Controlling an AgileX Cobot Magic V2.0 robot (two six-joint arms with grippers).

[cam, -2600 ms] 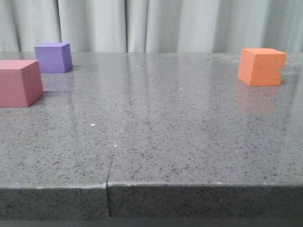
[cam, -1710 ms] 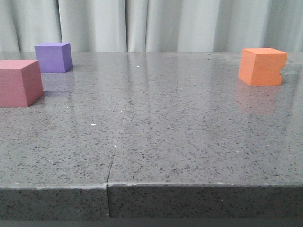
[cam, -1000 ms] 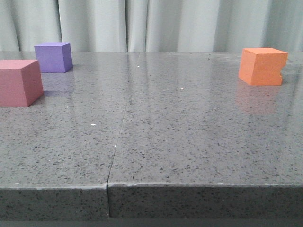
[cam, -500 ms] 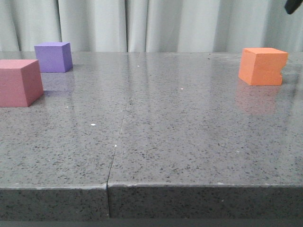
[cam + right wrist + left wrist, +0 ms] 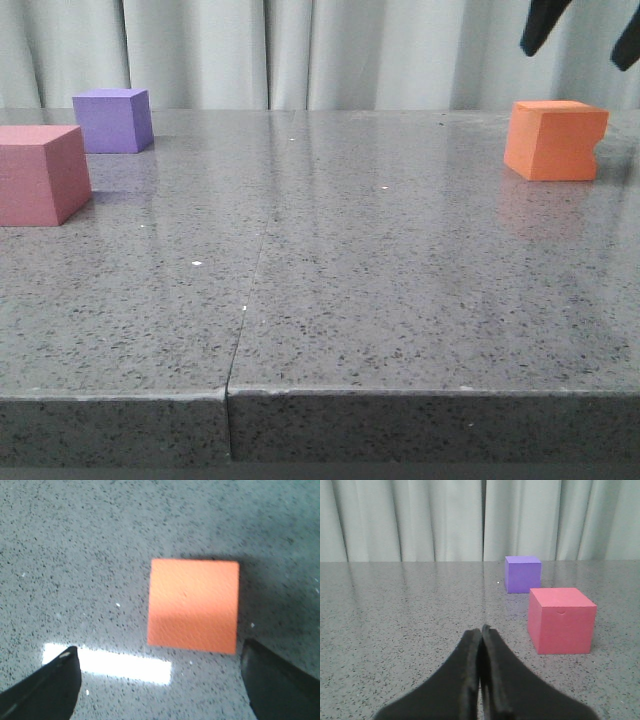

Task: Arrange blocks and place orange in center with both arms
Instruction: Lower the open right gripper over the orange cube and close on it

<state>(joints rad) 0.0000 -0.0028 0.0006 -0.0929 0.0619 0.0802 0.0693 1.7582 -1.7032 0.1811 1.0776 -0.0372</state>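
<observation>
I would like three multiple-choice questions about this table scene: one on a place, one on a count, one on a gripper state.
1. Where does the right gripper hang?
A. above the orange cube
B. above the purple cube
C. above the pink-red cube

2. How many cubes stand on the table?
A. two
B. three
C. four

3. How is the left gripper?
A. open
B. shut, holding nothing
C. shut on a cube

Answers:
1 A, the fingers flank it in the right wrist view.
2 B, one of each colour.
3 B, fingers touch with nothing between.
</observation>
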